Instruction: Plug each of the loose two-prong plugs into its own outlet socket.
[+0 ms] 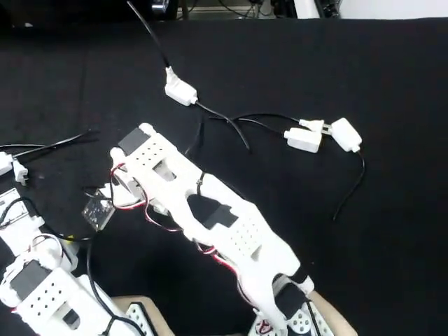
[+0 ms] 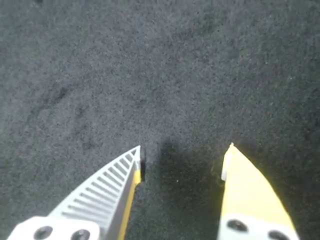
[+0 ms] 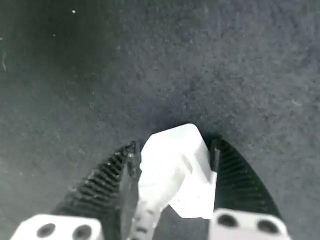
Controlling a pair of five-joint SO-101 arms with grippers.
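The right claw (image 3: 174, 146) is standing part open around a white plug body (image 3: 172, 170), with a dark ribbed finger (image 3: 107, 180) beside each flank. The body's long axis is running along the claw's own line. Its squared end is poking just past the fingertips, and what looks like a cord neck is trailing back toward the wrist. Prongs cannot be made out. The left claw (image 2: 185, 147) is hanging released, its jaws standing well apart over bare cloth.

In the high view the right arm (image 1: 210, 210) is spanning the table from 5 o'clock toward 10 o'clock. The left arm (image 1: 35, 287) is sitting at 7 o'clock.

A white connector (image 1: 180, 89) is lying at 11 o'clock on a 10-to-4 line, with black cord (image 1: 150, 35) running off toward 12 o'clock. At 2 o'clock an inner white block (image 1: 303, 140) and an outer white plug (image 1: 345, 133) are lying just beside each other. Metal prongs (image 1: 316, 126) are pointing toward 9 o'clock; whether they are seated cannot be told. A small white plug (image 1: 19, 171) is resting at the 9 o'clock edge.

Black cloth (image 1: 392, 77) is covering the table. Room clutter (image 1: 231, 7) is showing beyond the 12 o'clock edge.
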